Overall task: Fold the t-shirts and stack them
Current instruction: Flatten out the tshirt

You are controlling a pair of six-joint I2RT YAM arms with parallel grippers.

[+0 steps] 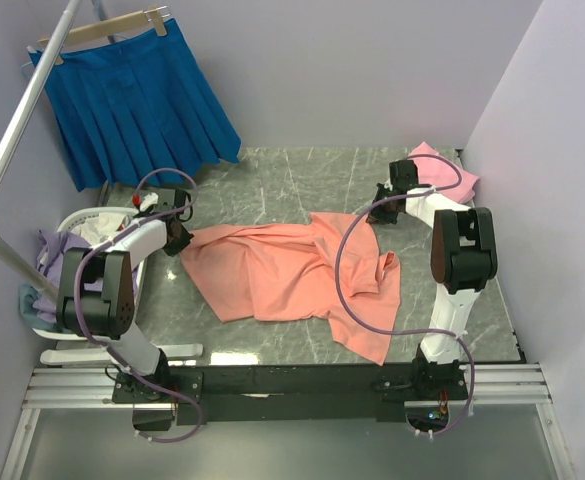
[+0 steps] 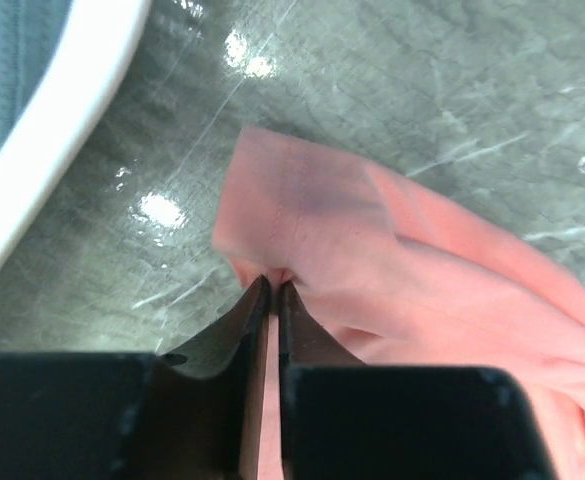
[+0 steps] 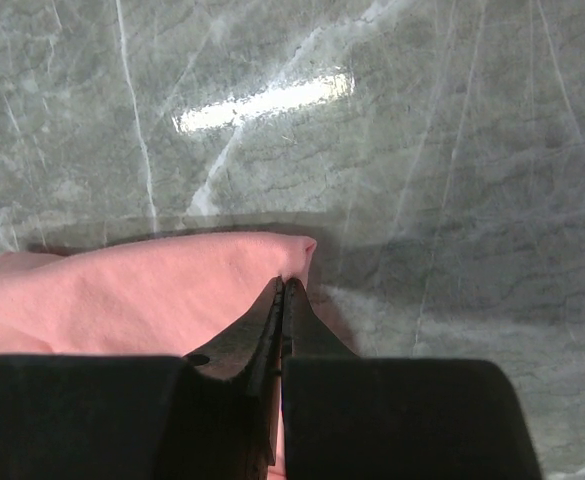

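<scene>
The salmon-orange t-shirt (image 1: 282, 270) lies crumpled across the middle of the table. My left gripper (image 1: 180, 238) is shut on the shirt's left edge, and the left wrist view shows the jaws (image 2: 272, 284) pinching a hemmed flap of the fabric (image 2: 302, 205). My right gripper (image 1: 378, 213) is shut on the shirt's far right corner, and the right wrist view shows the jaws (image 3: 284, 284) pinching the cloth (image 3: 152, 290) just above the table. The lighter pink t-shirt (image 1: 442, 168) lies at the back right corner, behind the right arm.
A white laundry basket (image 1: 72, 222) with clothes stands at the left edge; its rim (image 2: 62, 130) is close to my left gripper. A blue pleated skirt (image 1: 142, 100) hangs on a rack with a white pole (image 1: 12, 150) at the back left. Walls close the back and right.
</scene>
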